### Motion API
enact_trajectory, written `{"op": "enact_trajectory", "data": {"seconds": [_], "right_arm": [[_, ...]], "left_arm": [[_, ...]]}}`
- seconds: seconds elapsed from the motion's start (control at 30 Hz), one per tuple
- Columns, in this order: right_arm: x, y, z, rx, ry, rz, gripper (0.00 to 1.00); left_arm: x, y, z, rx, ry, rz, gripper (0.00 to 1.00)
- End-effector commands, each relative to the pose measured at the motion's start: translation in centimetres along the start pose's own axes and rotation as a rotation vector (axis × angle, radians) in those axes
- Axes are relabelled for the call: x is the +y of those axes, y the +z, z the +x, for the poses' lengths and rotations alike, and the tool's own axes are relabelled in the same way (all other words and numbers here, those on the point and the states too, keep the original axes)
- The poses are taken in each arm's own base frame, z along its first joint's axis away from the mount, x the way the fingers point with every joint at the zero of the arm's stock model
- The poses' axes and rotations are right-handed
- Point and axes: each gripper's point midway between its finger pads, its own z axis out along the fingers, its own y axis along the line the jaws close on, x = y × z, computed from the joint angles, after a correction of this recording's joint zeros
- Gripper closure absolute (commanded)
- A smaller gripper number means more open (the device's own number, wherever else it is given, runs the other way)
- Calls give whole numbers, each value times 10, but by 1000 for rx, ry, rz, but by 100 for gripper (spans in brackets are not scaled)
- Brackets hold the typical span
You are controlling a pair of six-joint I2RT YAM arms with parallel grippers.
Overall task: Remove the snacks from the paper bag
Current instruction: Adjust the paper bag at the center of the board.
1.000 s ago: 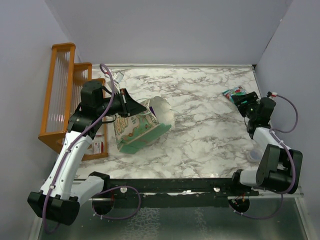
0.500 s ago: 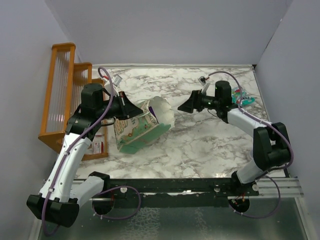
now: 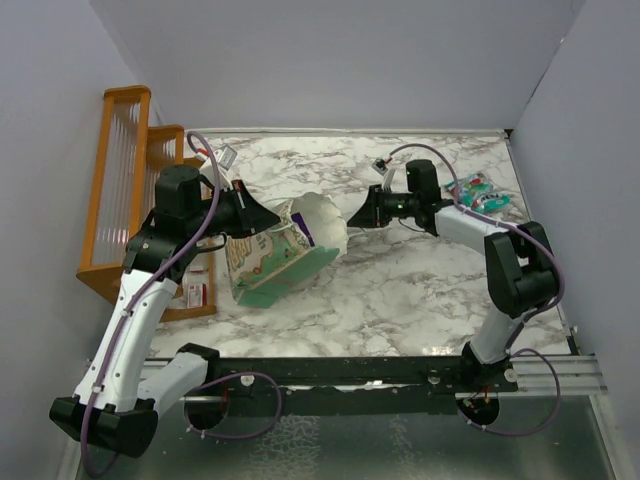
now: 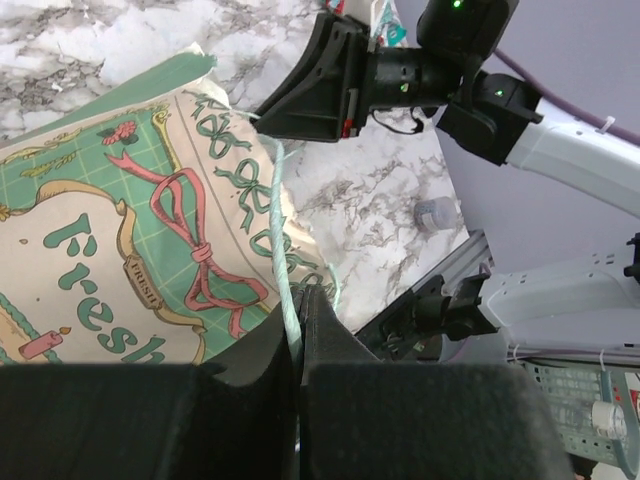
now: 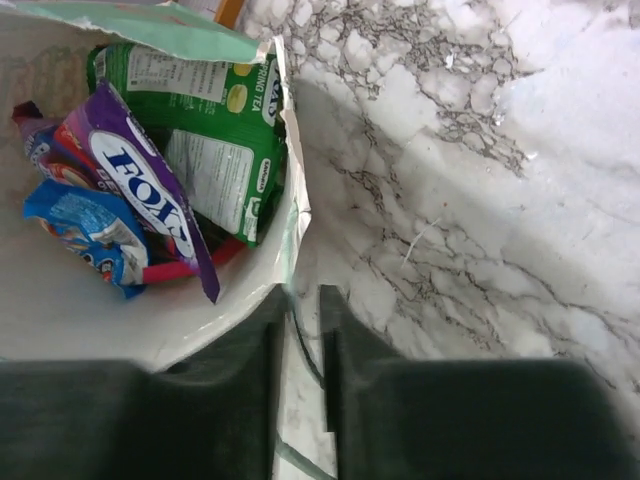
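Note:
The mint-green paper bag [image 3: 285, 255] lies on its side with its white mouth [image 3: 322, 222] facing right. My left gripper [image 3: 268, 216] is shut on the bag's thin string handle [image 4: 285, 250], above the cream printed panel [image 4: 110, 250]. My right gripper [image 3: 356, 216] is at the mouth. Its jaws are nearly together on the bag's other thin string handle, beside the rim [image 5: 296, 215], which runs in at the left finger [image 5: 262, 335]. Inside lie snacks: a green packet [image 5: 215, 140], a purple one [image 5: 140, 190] and a blue one [image 5: 85, 235]. More snacks [image 3: 478, 190] lie on the marble at the far right.
An orange wooden rack [image 3: 120, 200] stands along the left wall, with a small red-and-white box [image 3: 196, 292] at its foot. A small translucent disc [image 4: 436, 211] sits near the front right. Grey walls close in the marble table [image 3: 400, 290].
My right arm swung from the far right across to the bag's mouth, and its jaws went wide and then closed at the rim. The left gripper kept its hold on the handle.

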Motion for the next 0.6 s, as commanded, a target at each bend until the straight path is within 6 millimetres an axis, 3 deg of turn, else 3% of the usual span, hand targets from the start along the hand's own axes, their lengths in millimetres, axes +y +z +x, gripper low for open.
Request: {"op": "enact_trajectory", "data": {"seconds": [0.0, 0.3, 0.57], "right_arm": [[15, -4, 12, 0, 55, -42, 97], [59, -39, 54, -35, 98, -42, 99], [124, -41, 105, 33, 54, -138, 99]], "left_arm": [[-14, -10, -15, -48, 36, 9, 100], [-33, -7, -30, -81, 32, 88, 100], [-38, -2, -29, -65, 14, 136, 100]]}}
